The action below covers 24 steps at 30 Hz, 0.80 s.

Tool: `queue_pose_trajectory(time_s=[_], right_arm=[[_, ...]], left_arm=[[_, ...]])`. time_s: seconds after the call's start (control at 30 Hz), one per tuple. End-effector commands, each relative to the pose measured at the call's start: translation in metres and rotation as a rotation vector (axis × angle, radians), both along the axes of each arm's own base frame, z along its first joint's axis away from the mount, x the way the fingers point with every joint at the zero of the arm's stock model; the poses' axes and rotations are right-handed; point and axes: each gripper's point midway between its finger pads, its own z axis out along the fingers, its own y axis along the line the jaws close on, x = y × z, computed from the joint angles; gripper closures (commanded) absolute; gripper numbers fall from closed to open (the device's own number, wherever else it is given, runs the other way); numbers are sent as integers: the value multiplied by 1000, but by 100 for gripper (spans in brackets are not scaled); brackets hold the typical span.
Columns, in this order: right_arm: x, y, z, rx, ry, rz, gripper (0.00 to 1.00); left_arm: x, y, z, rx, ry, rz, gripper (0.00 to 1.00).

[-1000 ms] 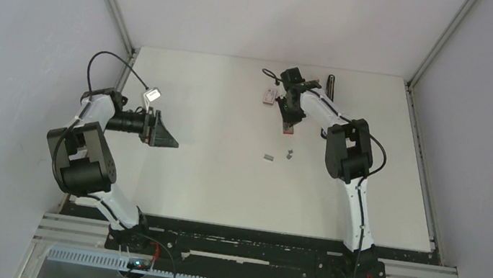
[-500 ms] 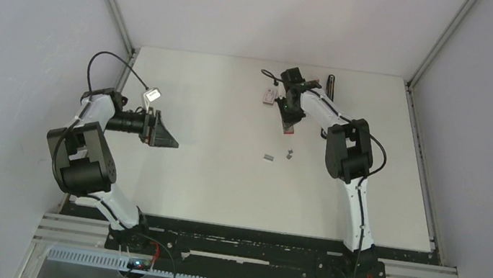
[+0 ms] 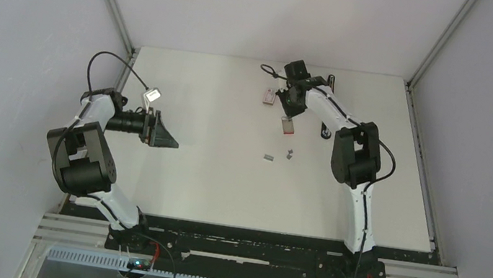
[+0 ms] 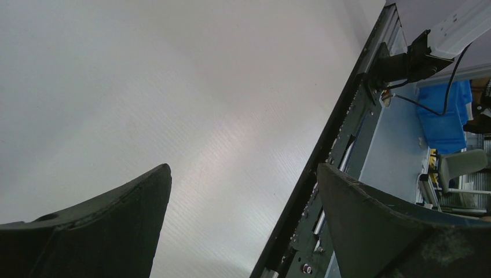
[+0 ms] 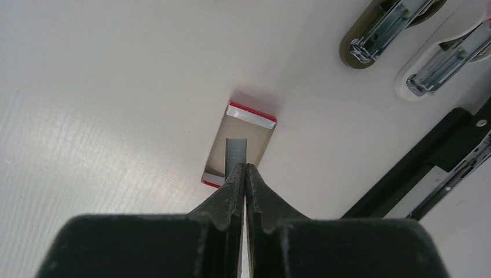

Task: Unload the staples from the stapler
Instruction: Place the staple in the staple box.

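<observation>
Since a moment ago the right gripper has risen a little. The right gripper [image 5: 244, 169] is pinched shut on a thin grey strip of staples [image 5: 234, 152], apparently just above a small red-ended box [image 5: 257, 136]. Two loose strips [image 3: 268, 157] lie on the table [image 3: 209, 177]. Staples are light, slippery and snap easily, so flat sides near the middle suit gripping. The left gripper [image 4: 243, 220] hangs wide apart.

2 strips of staples [image 3: 268, 157] lie near the right hand [image 3: 289, 118]
</observation>
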Motion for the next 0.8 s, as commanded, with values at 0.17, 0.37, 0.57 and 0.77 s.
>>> queue_pose_trajectory(time_s=[0.17,0.37,0.57,0.77], right_arm=[[-1,-1,30,-46,-107,241,100],[-10,1,19,-44,-102,371,100],[-5,-1,20,-58,-118,379,100],[-2,-2,34,-84,-148,369,98]], left_arm=[[15,3,18,-18,-89,-7,0],[14,3,18,-22,-84,-10,0],[14,2,19,-24,-83,-11,0],[14,2,17,-28,-78,-14,0]])
